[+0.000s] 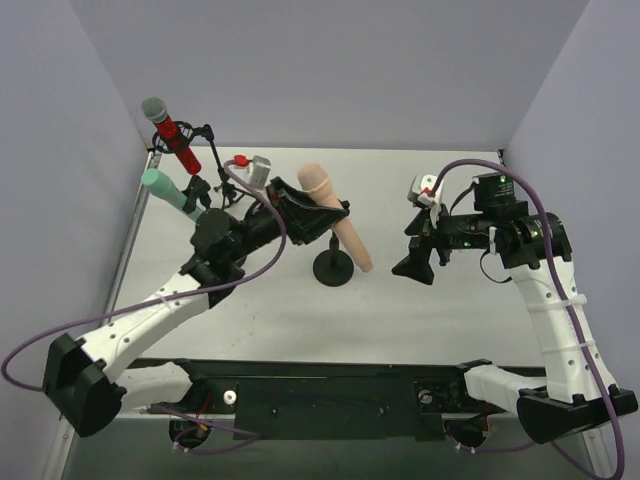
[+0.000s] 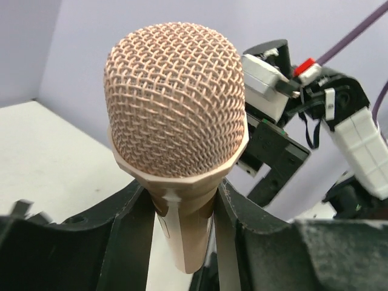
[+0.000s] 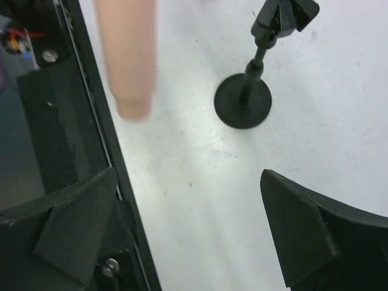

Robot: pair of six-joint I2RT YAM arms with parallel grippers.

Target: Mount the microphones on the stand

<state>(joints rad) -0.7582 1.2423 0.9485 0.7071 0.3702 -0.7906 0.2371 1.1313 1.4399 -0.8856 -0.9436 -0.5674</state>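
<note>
Toward the right at mid-table, spread wide with nothing between the fingers: right gripper (image 3: 188,182), apart from the black round-base stand (image 1: 332,268). Just over that stand, clamped at its body by the left gripper (image 1: 322,208): peach-pink microphone (image 1: 352,243), tilted, mesh head up, tail low beside the post. Farther back by the left wall, in black clips: mint-green microphone (image 1: 165,188), then red microphone (image 1: 174,132)

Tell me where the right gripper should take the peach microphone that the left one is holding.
Take the peach microphone by its bare lower handle, coming from the right gripper's side. The left gripper pinches it just under the mesh head, leaving the shaft below free.
</note>
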